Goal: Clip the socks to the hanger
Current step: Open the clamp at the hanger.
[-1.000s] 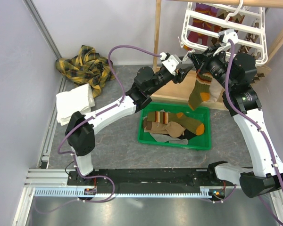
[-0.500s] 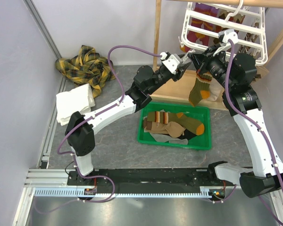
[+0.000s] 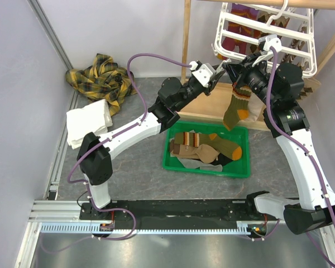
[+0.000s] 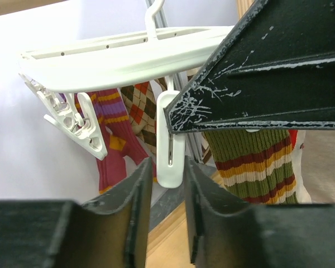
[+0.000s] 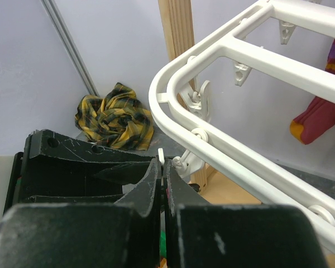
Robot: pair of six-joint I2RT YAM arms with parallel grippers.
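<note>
The white hanger [image 3: 268, 33] hangs from the wooden frame at the back right. My right gripper [image 3: 238, 78] is shut at a white clip, and an olive sock [image 3: 236, 109] with an orange heel dangles below the hanger's near corner. In the right wrist view its fingers [image 5: 162, 167] are pressed together just under a white clip [image 5: 162, 153] and the hanger's rim [image 5: 223, 153]. My left gripper [image 3: 219, 75] is open, its fingertips [image 4: 168, 167] on either side of the lower end of a white clip [image 4: 170, 151], beside the striped sock cuff [image 4: 251, 162].
A green tray [image 3: 243, 167] holds several more socks [image 3: 204, 146]. Purple and argyle socks [image 4: 111, 139] hang clipped on the hanger. The wooden post [image 3: 186, 33] stands left of the hanger. A yellow plaid cloth [image 3: 100, 78] and a folded white towel [image 3: 88, 125] lie at the left.
My left gripper has risen up and to the right, bringing its fingers around the clip. The right gripper and the hanging sock have barely moved.
</note>
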